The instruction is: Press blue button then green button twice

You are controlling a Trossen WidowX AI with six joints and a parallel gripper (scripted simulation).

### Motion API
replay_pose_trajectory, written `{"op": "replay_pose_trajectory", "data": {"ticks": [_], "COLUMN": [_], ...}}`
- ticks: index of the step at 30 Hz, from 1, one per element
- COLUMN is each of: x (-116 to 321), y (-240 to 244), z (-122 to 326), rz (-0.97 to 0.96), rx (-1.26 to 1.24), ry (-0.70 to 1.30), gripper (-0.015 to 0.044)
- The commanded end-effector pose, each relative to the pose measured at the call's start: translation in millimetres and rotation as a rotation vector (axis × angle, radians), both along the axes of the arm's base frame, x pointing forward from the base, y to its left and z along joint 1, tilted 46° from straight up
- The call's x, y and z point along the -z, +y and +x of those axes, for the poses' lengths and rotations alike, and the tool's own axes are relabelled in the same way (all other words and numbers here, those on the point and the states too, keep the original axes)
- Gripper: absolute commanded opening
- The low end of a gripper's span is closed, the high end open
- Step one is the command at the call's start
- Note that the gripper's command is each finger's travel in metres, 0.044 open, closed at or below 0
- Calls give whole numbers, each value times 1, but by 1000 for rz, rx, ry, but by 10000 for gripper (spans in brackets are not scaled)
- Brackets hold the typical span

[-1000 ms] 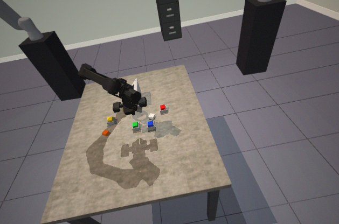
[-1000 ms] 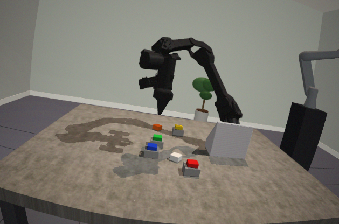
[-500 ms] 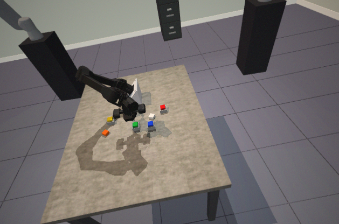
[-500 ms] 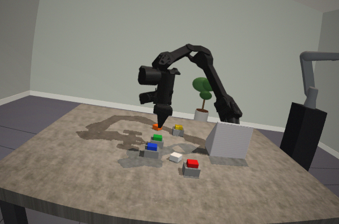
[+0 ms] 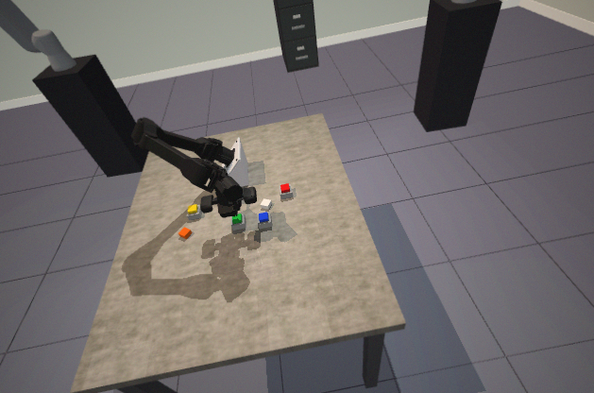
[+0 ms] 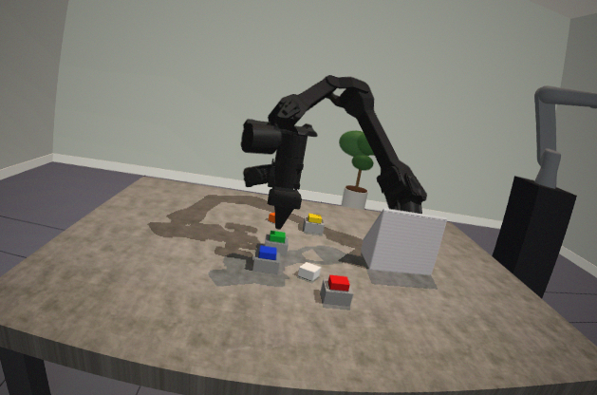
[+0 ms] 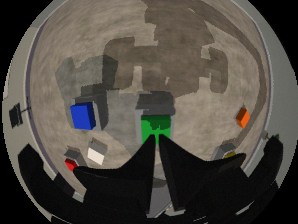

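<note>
My gripper [image 6: 279, 227] [image 7: 156, 137] is shut and empty, pointing down. Its tips are a little above the green button [image 5: 237, 218] [image 6: 277, 236] [image 7: 148, 131], with a small gap showing in the exterior view. In the wrist view the tips overlap the near part of the green cap. The blue button [image 5: 263, 217] [image 6: 268, 253] [image 7: 82, 116] stands close beside the green one on its own grey base, with its cap raised. The green cap is also raised on its grey base. In the top view the fingertips are hidden by the gripper's body.
The yellow button [image 5: 193, 209] [image 6: 314, 218] and orange block [image 5: 185, 232] [image 7: 243, 117] lie to one side. The white block [image 5: 266, 204] [image 6: 309, 272] [image 7: 96, 152] and red button [image 5: 285, 188] [image 6: 339, 283] lie to the other. A white slanted panel [image 6: 407, 242] stands near the arm's base.
</note>
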State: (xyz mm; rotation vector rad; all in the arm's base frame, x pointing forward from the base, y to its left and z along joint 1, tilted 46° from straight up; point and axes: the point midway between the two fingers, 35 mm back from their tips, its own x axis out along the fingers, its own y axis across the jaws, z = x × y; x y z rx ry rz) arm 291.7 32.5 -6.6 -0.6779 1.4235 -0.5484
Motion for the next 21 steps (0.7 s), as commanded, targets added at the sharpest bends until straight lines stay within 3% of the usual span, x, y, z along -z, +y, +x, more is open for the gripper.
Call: {"op": "replay_pose_trajectory", "data": {"ticks": [1, 21], "x": [6, 14], "y": [-6, -15], "z": [-1, 0], "rz": [-7, -8], "rx": [-4, -4], "ry": [5, 5], "gripper": [20, 20]}}
